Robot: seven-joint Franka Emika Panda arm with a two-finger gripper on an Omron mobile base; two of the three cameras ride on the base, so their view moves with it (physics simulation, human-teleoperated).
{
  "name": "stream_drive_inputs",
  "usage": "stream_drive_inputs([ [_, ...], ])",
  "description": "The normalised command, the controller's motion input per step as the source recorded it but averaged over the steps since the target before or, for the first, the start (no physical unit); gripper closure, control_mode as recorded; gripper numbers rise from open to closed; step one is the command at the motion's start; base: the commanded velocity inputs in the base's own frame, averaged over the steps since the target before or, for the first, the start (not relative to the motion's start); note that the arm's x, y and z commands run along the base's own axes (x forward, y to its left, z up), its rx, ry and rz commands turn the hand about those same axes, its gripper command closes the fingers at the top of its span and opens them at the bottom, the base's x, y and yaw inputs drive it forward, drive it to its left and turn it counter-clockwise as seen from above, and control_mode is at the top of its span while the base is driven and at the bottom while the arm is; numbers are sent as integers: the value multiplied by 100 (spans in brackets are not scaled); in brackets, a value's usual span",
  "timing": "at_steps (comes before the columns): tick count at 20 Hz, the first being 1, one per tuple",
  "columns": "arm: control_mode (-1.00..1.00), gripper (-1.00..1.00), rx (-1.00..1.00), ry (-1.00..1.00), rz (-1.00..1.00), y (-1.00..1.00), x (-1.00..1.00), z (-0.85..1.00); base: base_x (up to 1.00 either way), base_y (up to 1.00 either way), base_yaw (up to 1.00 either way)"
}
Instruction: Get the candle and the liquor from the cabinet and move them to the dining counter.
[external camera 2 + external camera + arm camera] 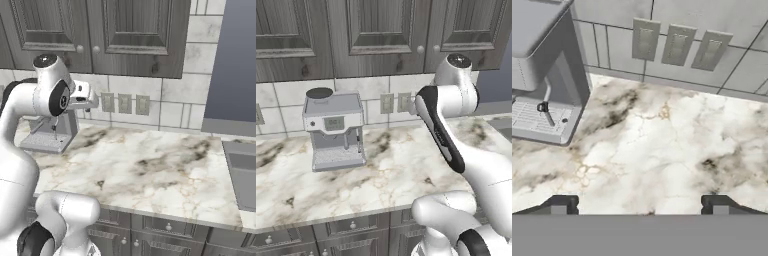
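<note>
Cabinet (381,30) doors are shut: raise the wide-open, empty tool (639,205) off the surface (662,145) toward a knob (420,49).

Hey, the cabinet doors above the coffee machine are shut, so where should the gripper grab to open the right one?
Take the small round knob at the door's lower inner corner on the cabinet, coming straight from the front. It is the only part that protrudes; the open gripper should close around it.
</note>
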Motion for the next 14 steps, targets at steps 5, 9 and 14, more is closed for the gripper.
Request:
stream_drive_inputs([
  [5, -100, -100, -1, -58, 0, 1, -25, 69, 0, 0, 0],
  [9, -100, -100, 0, -59, 0, 0, -38, 75, 0, 0, 0],
  [14, -100, -100, 0, -62, 0, 0, -57, 79, 0, 0, 0],
])
